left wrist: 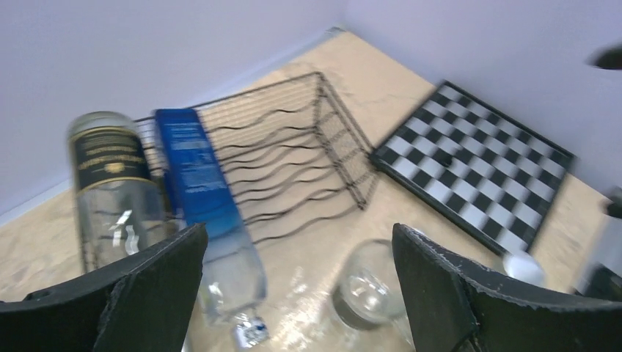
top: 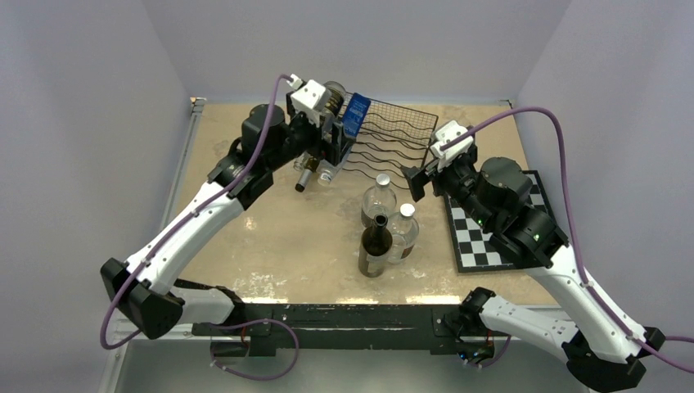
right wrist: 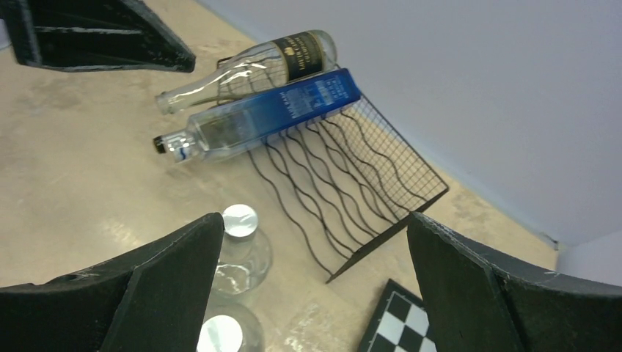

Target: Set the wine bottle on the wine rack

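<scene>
Left gripper (left wrist: 299, 242) is held wide over wine rack (top: 401, 135); right gripper (right wrist: 315, 224), also wide, high up by the rack's right end.

Beneath the left gripper (top: 330, 150) a blue bottle (top: 355, 117) and a clear bottle (top: 333, 88) lie on the rack (top: 401, 131). Just left of the right gripper (top: 415, 182) stand a dark bottle (top: 376, 250) and two capped bottles (top: 380, 199).

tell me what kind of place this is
Probably a robot lab test cell, not a home: a worn table boxed in by plain walls, two robot arms bolted at its near edge, and staged props such as a wine rack, loose bottles and a chessboard.
</scene>
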`<state>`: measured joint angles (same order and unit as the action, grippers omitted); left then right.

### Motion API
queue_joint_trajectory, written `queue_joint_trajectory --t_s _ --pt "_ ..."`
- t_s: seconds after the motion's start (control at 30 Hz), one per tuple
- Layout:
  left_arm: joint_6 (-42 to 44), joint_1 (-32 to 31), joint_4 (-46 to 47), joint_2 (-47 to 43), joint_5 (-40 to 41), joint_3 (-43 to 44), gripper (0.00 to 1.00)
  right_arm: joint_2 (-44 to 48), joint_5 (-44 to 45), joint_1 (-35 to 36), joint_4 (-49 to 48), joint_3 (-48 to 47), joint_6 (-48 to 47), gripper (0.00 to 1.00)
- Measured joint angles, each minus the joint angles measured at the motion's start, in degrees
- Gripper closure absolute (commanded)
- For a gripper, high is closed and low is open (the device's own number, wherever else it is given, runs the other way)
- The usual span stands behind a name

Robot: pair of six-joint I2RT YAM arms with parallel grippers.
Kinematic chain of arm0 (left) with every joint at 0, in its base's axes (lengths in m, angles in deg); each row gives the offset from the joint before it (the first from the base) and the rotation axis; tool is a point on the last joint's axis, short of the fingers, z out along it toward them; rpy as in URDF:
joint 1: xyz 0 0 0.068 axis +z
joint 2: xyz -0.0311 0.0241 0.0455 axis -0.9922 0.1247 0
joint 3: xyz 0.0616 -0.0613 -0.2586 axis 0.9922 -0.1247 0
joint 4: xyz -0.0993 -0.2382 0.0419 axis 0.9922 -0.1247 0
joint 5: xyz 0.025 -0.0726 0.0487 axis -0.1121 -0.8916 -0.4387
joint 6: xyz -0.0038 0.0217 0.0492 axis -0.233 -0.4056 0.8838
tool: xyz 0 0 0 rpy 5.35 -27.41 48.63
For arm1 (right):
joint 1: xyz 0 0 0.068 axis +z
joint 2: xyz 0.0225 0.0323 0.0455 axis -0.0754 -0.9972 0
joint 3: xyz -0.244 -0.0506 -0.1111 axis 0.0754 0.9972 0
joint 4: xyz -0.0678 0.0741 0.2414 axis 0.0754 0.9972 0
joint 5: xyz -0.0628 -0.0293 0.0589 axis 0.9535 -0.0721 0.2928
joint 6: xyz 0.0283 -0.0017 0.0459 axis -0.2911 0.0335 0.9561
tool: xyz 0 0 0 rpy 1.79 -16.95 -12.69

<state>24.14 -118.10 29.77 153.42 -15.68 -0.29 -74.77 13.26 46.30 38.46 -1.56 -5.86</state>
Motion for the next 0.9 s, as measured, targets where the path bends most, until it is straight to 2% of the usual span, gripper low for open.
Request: queue_joint_trajectory --t_s 0.17,0.27,0.43,0.67,0.8,0.9 --pt "0.83 -0.7 -4.57 -6.23 -13.51 -3.28 0.01 1.01 -3.45 -0.33 2.97 0.0 5.6 0.02" --pt "2.51 -3.78 -6.54 -9.03 -17.05 -5.73 0.01 0.5 -4.66 -1.16 3.5 0.0 10.05 0.03" --pt "4.26 -12.07 -8.48 -9.16 -18.32 -8.5 0.01 -1.09 -4.63 -1.55 3.78 0.09 17.57 0.04" --pt "4.66 -16.83 -8.44 -5.7 -17.88 -10.1 0.01 0.85 -1.03 -2.73 2.82 4.55 24.28 0.04" --pt "4.61 -18.73 -6.14 -5.27 -16.87 -11.82 0.08 2.03 1.44 -3.5 2.78 6.14 26.58 0.04" --pt "4.46 -20.72 -3.56 -4.35 -15.04 -12.92 0.17 2.82 2.12 -3.8 2.78 6.84 27.54 0.04"
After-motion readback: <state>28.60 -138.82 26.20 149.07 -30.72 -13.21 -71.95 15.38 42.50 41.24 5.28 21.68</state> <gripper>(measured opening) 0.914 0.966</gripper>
